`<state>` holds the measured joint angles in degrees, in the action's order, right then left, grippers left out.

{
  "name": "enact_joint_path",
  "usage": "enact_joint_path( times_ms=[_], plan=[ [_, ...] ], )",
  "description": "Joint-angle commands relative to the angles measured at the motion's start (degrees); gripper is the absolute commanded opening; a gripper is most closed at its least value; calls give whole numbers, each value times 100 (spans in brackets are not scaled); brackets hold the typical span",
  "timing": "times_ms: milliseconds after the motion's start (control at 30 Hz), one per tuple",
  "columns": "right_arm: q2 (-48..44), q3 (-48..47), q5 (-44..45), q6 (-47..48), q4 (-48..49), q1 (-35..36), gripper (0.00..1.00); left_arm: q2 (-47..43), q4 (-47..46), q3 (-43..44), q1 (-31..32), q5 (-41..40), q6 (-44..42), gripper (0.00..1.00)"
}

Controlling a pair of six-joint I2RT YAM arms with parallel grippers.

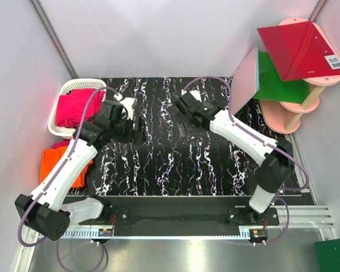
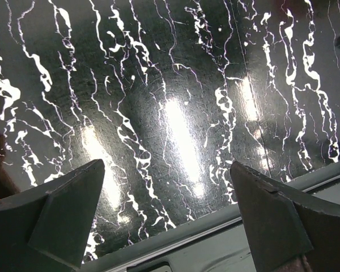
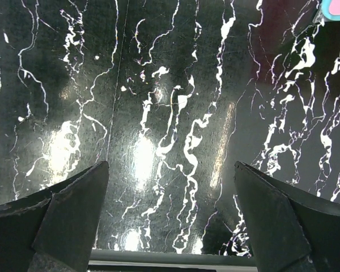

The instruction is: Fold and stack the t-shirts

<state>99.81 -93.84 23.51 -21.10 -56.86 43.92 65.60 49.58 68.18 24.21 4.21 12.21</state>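
With folding seemingly already begun, the left pincer (image 2: 165,167) and right pincer (image 3: 170,167) are hovering wide open and empty over the counter (image 1: 175,164), the pink shirt (image 1: 76,107) lying bunched in the basket (image 1: 73,84), the orange shirt (image 1: 52,161) beside it.

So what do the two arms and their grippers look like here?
The left arm and right arm have white shells, black joints and a lilac cable looping alongside. The fingers are dark grey, flat-sided wedges.

It looked like a robotics lab cell: white panel walls (image 1: 158,34) enclosed a marbled black table (image 1: 175,170), aluminium rail (image 1: 311,214) at 6 o'clock.
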Motion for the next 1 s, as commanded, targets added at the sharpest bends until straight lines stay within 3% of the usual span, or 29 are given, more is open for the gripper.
enact_joint_path(
  times_ms=[0,133,267,367,467,633,733,833,967],
  plan=[
    [-366,138,67,-192,70,55,100,145,-72,-86,-30,561,-131,99],
    [-305,288,-74,-315,79,99,100,532,227,-165,-21,845,-122,99],
    [-199,288,-197,-394,87,187,100,988,630,-192,-21,608,-131,99],
    [-94,279,-259,-395,79,240,100,1330,990,97,-30,-41,-8,99],
    [-49,261,-320,-421,79,266,100,1612,1281,623,-47,-1382,211,99],
    [-23,288,-303,-438,87,284,100,1745,1142,1477,-337,-2029,379,99],
    [-32,367,-233,-491,79,284,100,1938,887,1978,-784,-2047,397,99],
    [-93,524,-49,-623,70,284,100,2735,956,2785,-1687,-1714,484,99],
    [-295,735,215,-772,26,284,100,3730,1500,3876,-2384,-1747,563,99]
  ],
)
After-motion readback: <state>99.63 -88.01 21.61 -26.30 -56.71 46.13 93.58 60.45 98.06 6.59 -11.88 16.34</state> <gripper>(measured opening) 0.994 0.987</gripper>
